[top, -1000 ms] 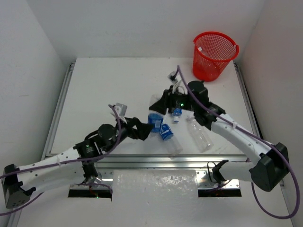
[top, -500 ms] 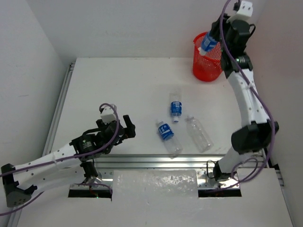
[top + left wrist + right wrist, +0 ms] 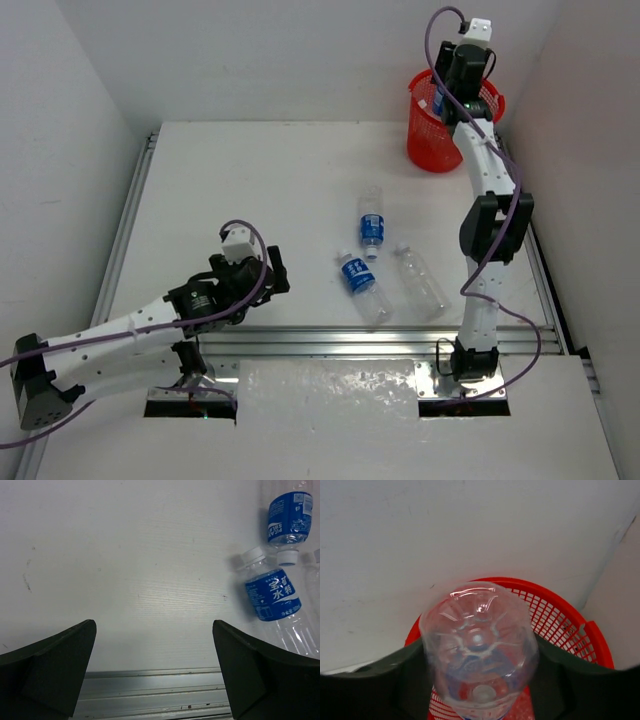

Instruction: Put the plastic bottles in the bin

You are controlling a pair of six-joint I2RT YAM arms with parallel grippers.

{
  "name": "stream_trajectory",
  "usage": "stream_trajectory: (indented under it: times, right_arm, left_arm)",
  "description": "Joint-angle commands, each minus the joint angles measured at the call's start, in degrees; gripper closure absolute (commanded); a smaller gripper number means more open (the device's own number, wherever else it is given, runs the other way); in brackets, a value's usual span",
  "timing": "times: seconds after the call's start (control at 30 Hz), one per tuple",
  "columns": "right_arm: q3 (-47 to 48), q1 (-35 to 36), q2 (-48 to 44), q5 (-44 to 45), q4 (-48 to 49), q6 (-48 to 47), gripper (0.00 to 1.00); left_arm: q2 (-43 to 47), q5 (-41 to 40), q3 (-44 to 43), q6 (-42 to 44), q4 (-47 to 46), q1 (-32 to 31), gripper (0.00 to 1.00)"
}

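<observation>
The red mesh bin [image 3: 430, 150] stands at the far right corner. My right gripper [image 3: 447, 92] hangs over its rim. In the right wrist view a clear blue-labelled bottle [image 3: 479, 645] points cap down into the bin [image 3: 570, 615], round and unsquashed between the spread fingers [image 3: 395, 680] of my open right gripper [image 3: 479, 685]. Three bottles lie mid-table: two blue-labelled [image 3: 371, 222] [image 3: 360, 285], one unlabelled [image 3: 422, 282]. My left gripper [image 3: 275, 272] is open and empty, left of them. Its wrist view shows my left gripper [image 3: 154, 630] and both labelled bottles [image 3: 272, 597] [image 3: 290, 517].
A metal rail [image 3: 330, 342] runs along the table's near edge, also under the left gripper as the rail [image 3: 150, 690]. White walls close in the table at the back and both sides; the bin sits close to the back wall [image 3: 470, 530].
My right arm rose from the table's middle with a blue-labelled bottle and swung to above the bin, and its jaws have spread. My left arm pulled back left.
</observation>
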State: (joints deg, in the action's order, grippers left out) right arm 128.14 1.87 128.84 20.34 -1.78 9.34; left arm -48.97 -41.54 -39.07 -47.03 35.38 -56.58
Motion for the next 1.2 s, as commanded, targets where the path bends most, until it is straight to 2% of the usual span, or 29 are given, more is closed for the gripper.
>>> stream_trajectory:
  times: [0.0, 0.03, 0.07, 0.1, 0.3, 0.4, 0.47, 0.5, 0.57, 0.7, 0.8, 0.83, 0.93, 1.07, 1.17]
  right_arm:
    - [2.90, -1.17, -4.03, -0.74, 2.31, 0.59, 0.33]
    - [3.69, -1.17, -3.86, -0.74, 1.96, 0.50, 0.15]
    - [5.53, -1.17, -3.77, -0.56, -0.39, 0.41, 0.05]
    - [6.24, -1.08, -3.94, -0.56, -1.11, 0.50, 0.01]
    - [6.86, -1.17, -9.65, -2.06, -4.19, 2.35, 0.01]
    - [8.53, -1.17, -12.37, -3.11, -12.06, 4.01, 0.01]
    - [3.55, -0.82, -16.05, -5.82, -15.26, 8.57, 0.01]
    - [-2.91, 0.14, -21.12, -10.10, -17.53, 10.59, 0.01]
    - [-9.54, 2.07, -26.42, -11.89, -19.65, 10.79, 0.01]
    - [-26.58, 7.62, -38.63, -9.62, -26.08, 9.29, 0.01]
    - [-48.08, 8.33, -52.41, -13.21, -21.62, 12.18, 0.01]
    - [-51.20, 8.33, -54.37, -13.48, -20.81, 12.62, 0.01]
    - [-57.29, 8.50, -58.51, -14.19, -20.45, 13.33, 0.01]
    - [-60.19, 8.50, -60.37, -14.89, -21.68, 13.60, 0.01]
    - [-60.99, 8.50, -61.86, -15.85, -21.77, 13.68, 0.01]
  left_arm:
    - [-1.56, -0.56, -2.50, -0.52, -1.27, -0.02, 0.00]
    - [-2.09, -0.04, -3.03, -0.78, -1.36, -0.02, 0.00]
    - [-3.23, 1.53, -4.07, -0.87, -1.97, -0.02, 0.00]
    - [-3.76, 2.51, -4.35, -0.70, -2.67, -0.02, 0.00]
    - [-10.96, 9.45, -5.92, -2.28, -8.56, -0.02, 0.00]
    - [-16.85, 13.74, -5.75, -4.83, -12.94, -0.11, 0.00]
    - [-19.92, 15.60, -6.54, -7.62, -17.35, -0.11, 0.00]
    - [-23.42, 16.66, -8.46, -10.60, -18.31, -0.20, 0.00]
    - [-27.39, 17.10, -13.54, -14.02, -17.02, -0.37, 0.00]
    - [-38.97, 16.31, -23.56, -23.27, -8.85, -0.82, 0.00]
    - [-46.62, 17.02, -31.73, -26.53, -1.22, -2.56, 0.00]
    - [-50.31, 16.84, -35.95, -28.02, 1.08, -3.01, 0.00]
    - [-55.25, 16.14, -40.64, -31.01, 7.24, -4.94, 0.00]
    - [-62.63, 19.21, -45.21, -33.39, 9.36, -6.26, 0.00]
    - [-65.36, 17.56, -46.62, -35.76, 10.59, -8.19, 0.02]
